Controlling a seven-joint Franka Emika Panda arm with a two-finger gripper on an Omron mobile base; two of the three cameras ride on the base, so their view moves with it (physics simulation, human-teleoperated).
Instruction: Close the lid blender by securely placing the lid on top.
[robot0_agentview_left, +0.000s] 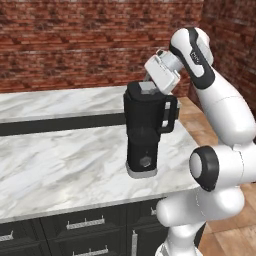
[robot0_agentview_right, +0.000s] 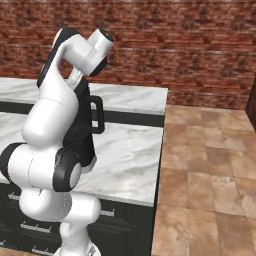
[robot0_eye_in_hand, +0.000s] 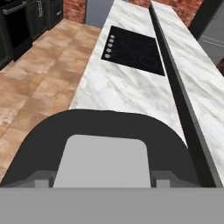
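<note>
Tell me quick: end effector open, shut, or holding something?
End effector: right at the lid on top of the blender; whether it is open or clamped on the lid cannot be told.

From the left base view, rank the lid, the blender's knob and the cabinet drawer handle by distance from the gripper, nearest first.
1. The lid, on top of the blender, right at the gripper.
2. The knob, low on the blender's base.
3. The drawer handle, below the counter edge, lower left.
</note>
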